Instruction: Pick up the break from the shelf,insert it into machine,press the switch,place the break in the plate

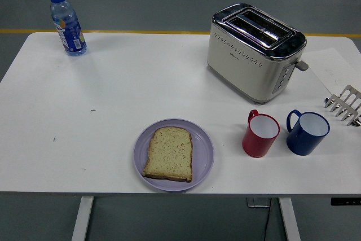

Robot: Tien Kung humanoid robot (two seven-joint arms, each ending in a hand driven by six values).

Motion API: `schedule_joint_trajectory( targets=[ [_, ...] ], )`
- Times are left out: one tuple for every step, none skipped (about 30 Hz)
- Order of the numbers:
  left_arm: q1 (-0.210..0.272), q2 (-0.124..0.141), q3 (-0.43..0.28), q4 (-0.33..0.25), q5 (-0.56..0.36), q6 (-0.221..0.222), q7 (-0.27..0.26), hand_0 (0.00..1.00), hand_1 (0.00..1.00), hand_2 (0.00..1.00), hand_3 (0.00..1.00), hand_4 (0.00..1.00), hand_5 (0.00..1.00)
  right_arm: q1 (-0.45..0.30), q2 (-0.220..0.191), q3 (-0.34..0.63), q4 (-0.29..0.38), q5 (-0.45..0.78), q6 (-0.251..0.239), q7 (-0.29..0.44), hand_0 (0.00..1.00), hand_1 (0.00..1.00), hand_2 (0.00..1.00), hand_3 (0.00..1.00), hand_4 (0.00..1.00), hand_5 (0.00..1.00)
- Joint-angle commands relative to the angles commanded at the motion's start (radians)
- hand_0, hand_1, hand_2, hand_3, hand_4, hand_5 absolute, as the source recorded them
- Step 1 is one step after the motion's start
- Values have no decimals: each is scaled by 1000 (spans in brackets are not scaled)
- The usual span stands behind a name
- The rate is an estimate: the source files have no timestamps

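Note:
A slice of bread point(168, 153) lies flat on a light purple plate point(206, 153) near the table's front edge, at the middle. A cream and chrome toaster point(254, 52) stands at the back right, its two slots empty and its lever point(301, 65) on the right end. A metal toast rack point(345, 105) sits at the right edge, partly cut off, with no bread in it. Neither of my hands is in view.
A red mug point(260, 134) and a blue mug point(306, 132) stand side by side in front of the toaster. A blue-capped water bottle point(67, 23) stands at the back left. The table point(101, 111) is white.

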State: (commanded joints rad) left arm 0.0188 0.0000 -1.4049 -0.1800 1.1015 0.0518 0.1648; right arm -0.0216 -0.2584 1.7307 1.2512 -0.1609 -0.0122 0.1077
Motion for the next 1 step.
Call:
schedule_joint_trajectory(
  targets=[
    [0,0,-3,0,3,0,-1,703,795,903,899,733,868,1,0,-2,0,0,0,0,691,647,673,605,438,179]
  ],
)
